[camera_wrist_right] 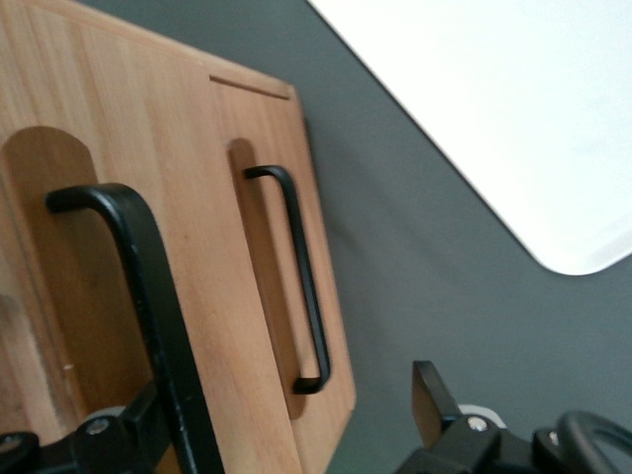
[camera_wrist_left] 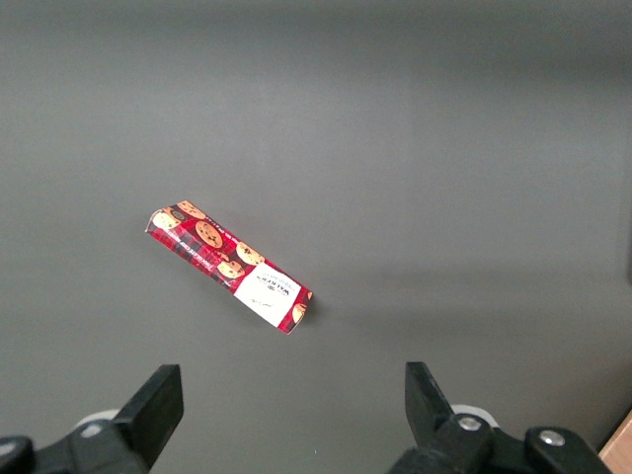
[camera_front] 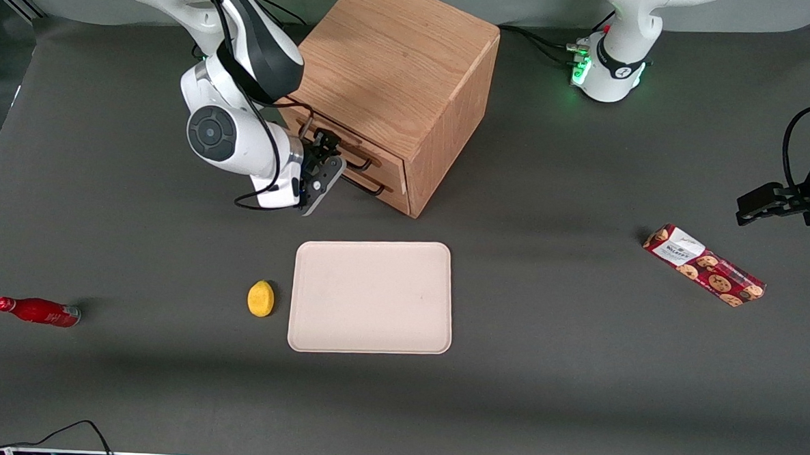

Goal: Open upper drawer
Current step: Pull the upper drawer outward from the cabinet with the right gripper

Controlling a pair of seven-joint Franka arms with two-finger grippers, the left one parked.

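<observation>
Two handles clear only from right wrist; gripper (camera_wrist_right: pixel 286 420) jaws open astride upper drawer (camera_wrist_right: pixel 99 326) handle (camera_wrist_right: pixel 148 296).

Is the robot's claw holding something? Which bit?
Nothing yet. The claw is open in front of the cabinet, with the black handle of the upper drawer between its fingers, not pinched.

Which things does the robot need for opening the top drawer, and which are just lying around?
For the job:
upper drawer
its black handle
gripper, open around that handle
wooden cabinet

Just lying about:
lower drawer
beige tray
lemon
red bottle
cookie packet
</observation>
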